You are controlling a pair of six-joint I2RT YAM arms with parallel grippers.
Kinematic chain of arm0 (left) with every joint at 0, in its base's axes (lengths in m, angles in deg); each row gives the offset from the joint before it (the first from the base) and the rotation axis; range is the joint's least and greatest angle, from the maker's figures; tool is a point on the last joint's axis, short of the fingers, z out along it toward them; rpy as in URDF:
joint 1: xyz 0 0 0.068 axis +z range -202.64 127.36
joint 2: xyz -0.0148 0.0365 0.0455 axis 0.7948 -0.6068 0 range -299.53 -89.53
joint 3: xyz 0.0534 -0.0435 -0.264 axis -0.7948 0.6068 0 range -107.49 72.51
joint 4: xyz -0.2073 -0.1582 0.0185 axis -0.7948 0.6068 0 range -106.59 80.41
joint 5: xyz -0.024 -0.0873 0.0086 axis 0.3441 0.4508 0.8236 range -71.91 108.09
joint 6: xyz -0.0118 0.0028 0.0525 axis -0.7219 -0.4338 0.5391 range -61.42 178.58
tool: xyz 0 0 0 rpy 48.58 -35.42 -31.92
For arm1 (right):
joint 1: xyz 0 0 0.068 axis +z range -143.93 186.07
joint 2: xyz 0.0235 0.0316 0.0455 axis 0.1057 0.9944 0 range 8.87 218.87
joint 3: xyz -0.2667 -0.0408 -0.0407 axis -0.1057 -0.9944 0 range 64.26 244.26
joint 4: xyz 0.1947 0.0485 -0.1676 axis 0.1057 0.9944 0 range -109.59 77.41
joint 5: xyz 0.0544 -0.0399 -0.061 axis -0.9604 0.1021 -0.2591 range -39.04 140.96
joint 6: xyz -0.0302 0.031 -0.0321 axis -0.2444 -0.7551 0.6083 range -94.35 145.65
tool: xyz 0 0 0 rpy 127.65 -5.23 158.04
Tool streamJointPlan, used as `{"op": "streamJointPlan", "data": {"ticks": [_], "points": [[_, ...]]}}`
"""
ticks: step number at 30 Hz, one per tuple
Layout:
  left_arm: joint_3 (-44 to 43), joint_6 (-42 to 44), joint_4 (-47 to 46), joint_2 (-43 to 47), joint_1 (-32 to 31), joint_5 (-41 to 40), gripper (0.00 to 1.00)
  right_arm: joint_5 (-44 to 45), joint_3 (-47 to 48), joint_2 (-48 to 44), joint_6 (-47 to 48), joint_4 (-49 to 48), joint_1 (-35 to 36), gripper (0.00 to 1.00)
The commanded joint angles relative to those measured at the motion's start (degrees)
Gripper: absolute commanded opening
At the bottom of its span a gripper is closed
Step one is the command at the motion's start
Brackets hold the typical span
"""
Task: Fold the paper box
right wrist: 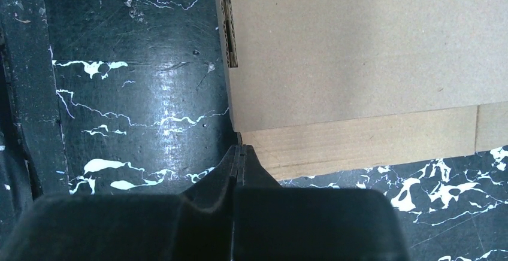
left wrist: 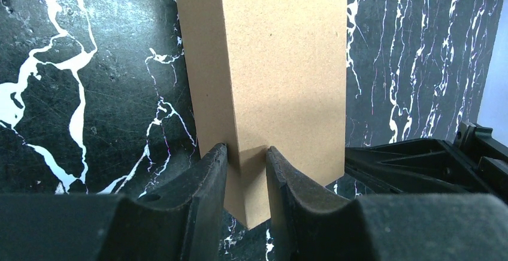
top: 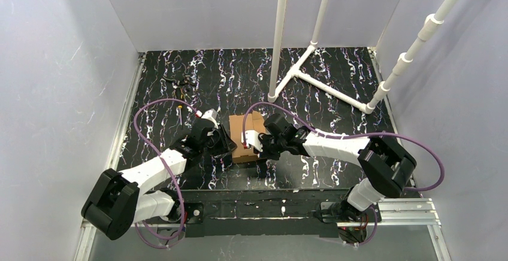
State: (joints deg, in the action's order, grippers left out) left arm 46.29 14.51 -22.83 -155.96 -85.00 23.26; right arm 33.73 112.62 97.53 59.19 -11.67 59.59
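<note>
The paper box (top: 245, 130) is plain brown cardboard, partly folded, and stands on the black marbled table between my two arms. In the left wrist view one upright corner of the box (left wrist: 281, 63) sits between the fingers. My left gripper (left wrist: 247, 165) is shut on that corner, one pad on each face. In the right wrist view the box's wall (right wrist: 359, 51) fills the upper right, with a paler flap (right wrist: 359, 144) lying flat below it. My right gripper (right wrist: 241, 153) is shut with nothing between its fingers, and its tips press at the flap's left corner.
A white pipe frame (top: 311, 63) stands at the back right of the table. A small dark object (top: 177, 82) lies at the back left. Pale walls close in on both sides. Purple cables (top: 144, 123) loop over both arms.
</note>
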Motion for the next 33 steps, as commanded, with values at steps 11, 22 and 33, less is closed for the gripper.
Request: {"op": "streamJointPlan", "data": {"ticks": [11, 22, 33], "points": [[0.6, 1.1, 3.4, -2.5, -0.1, 1.0, 0.28, -2.9, 3.7, 1.7, 0.7, 1.8, 1.3, 0.01], [0.7, 1.0, 3.2, -2.9, -0.1, 1.4, 0.28, -4.6, 8.0, 4.2, -0.1, 4.6, 1.5, 0.01], [1.2, 1.0, 3.5, -1.9, -0.1, 0.7, 0.28, -4.2, 8.8, 2.8, -1.2, 6.4, -0.1, 0.17]]}}
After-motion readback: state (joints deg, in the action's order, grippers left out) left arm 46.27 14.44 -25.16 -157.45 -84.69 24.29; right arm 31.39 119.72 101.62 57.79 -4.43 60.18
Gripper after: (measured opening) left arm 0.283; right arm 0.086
